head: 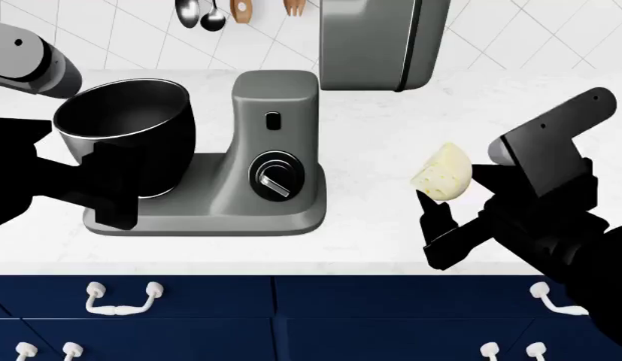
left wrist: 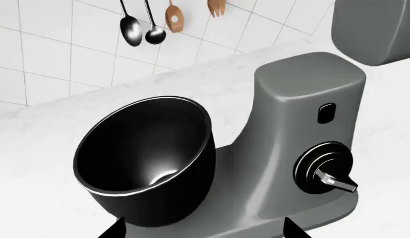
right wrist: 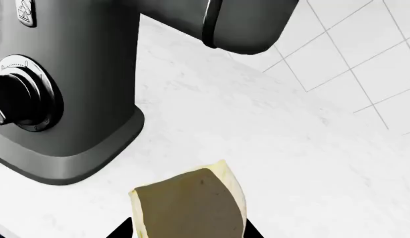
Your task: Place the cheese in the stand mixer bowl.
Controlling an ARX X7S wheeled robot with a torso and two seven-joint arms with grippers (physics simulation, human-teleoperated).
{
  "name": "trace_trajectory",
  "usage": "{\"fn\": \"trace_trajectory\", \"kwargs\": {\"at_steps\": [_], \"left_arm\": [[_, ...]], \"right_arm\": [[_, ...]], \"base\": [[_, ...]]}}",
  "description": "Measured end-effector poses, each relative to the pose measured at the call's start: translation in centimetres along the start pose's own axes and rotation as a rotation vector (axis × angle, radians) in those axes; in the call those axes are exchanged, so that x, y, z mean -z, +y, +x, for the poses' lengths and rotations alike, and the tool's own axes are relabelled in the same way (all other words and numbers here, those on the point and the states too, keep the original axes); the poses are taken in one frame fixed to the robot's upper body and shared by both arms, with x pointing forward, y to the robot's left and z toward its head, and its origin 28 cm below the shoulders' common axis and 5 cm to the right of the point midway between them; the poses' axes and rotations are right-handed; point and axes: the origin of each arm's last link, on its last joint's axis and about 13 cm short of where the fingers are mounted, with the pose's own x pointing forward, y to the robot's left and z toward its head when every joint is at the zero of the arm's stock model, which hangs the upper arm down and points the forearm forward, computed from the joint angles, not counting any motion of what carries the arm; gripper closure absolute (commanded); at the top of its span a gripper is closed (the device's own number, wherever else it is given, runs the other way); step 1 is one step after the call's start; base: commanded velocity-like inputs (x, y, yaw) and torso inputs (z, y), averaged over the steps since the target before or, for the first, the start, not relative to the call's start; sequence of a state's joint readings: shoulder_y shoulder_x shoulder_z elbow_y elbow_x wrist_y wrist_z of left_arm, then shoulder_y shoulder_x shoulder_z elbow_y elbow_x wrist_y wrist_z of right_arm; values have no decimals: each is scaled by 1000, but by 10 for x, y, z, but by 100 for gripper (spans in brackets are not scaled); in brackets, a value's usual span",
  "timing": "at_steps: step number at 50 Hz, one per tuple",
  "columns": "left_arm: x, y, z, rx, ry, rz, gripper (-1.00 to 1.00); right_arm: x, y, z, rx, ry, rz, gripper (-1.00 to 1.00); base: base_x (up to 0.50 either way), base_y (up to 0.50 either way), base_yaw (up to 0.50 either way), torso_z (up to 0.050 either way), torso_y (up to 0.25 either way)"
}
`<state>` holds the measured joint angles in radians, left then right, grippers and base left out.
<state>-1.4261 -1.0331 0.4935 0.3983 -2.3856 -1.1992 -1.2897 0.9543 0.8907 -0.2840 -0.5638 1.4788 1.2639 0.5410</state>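
Observation:
The cheese (head: 442, 173), a small pale yellow wedge with small holes, is held above the white counter to the right of the mixer. My right gripper (head: 459, 197) is shut on the cheese, which fills the space between the fingertips in the right wrist view (right wrist: 188, 208). The stand mixer bowl (head: 125, 128), glossy black with a thin silvery rim, sits on the mixer base at the left; it shows empty in the left wrist view (left wrist: 146, 158). My left gripper (left wrist: 201, 229) is open and empty, just in front of the bowl.
The grey mixer body (head: 275, 143) with its dial (head: 274, 177) stands between the bowl and the cheese, its tilted head (head: 381, 41) raised behind. Spoons and utensils (head: 215, 11) hang on the tiled wall. Blue drawers (head: 290, 320) lie below the counter's front edge.

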Motion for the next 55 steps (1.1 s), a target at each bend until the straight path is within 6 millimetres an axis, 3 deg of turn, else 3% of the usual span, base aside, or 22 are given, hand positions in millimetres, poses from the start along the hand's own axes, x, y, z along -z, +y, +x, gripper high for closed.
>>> {"fn": "trace_trajectory", "kwargs": {"at_steps": [10,23,39,55], "left_arm": [[-7,-1,-4,35,-32,-37,-100],[-31,-6,-12,219,-91,-226,-100],[-56,-7,-17,513,-100,-514,-100],[-64,-10,-20,660,-103,-599,-100]], "right_arm": [[-28,8,-29,-89,-239,-50,100],[-51,22,-42,-198,-433,-77,100],[-56,30,-36,-260,-497,-93,100],[-50,35,-21,-282,-487,-103,100]], "base": [[0,0,0,0,0],[0,0,0,0,0],[0,0,0,0,0],[0,0,0,0,0]]}}
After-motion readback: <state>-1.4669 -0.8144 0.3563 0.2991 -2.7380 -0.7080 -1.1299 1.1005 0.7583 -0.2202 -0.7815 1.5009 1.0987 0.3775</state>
